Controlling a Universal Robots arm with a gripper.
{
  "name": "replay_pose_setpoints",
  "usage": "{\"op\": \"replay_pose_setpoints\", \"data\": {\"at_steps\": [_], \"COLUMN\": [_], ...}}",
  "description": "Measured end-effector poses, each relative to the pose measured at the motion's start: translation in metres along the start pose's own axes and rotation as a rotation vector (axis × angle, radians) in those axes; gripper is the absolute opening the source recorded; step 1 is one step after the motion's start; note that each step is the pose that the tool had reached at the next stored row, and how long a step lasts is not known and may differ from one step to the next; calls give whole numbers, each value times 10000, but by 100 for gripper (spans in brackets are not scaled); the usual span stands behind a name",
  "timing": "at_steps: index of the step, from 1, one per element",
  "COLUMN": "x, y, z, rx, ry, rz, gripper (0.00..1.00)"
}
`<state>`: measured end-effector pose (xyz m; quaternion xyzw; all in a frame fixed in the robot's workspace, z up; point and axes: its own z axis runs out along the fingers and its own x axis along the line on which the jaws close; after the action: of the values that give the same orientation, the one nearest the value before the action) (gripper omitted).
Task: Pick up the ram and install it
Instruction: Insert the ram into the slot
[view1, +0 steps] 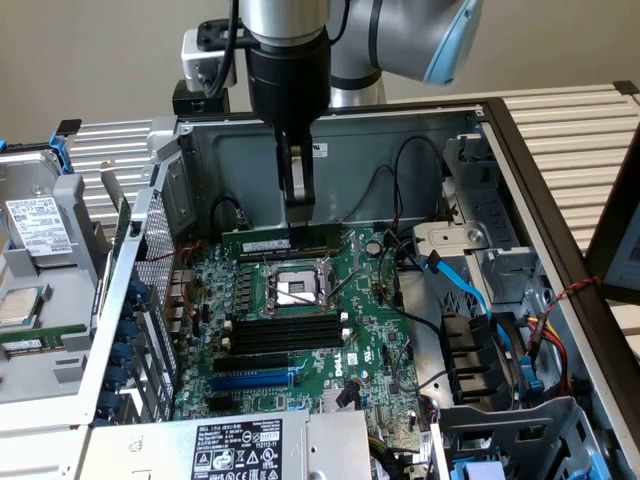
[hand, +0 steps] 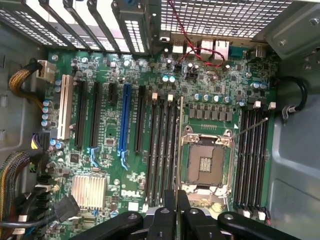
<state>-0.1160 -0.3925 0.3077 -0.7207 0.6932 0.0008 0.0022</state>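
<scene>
Exterior view angled down into case (view1: 350, 150), wrist view close overhead, motherboard (view1: 372, 330) shared

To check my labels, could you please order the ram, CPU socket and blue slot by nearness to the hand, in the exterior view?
1. The ram, gripped in the hand, highest in that view.
2. The CPU socket, just below the ram.
3. The blue slot, lowest, slightly toward the exterior view's left.

We see a bare grey sheet-metal case (view1: 240, 165), a glossy green motherboard (view1: 365, 335), matt black plastic memory slots (view1: 285, 330) and the ram (view1: 260, 243), a matt dark green board with black chips.
</scene>
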Motion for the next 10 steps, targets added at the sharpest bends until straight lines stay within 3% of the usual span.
{"op": "replay_pose_setpoints", "data": {"at_steps": [10], "x": [23], "y": [5], "z": [179], "rx": [-1], "ry": [8], "rz": [1], "gripper": [14]}}
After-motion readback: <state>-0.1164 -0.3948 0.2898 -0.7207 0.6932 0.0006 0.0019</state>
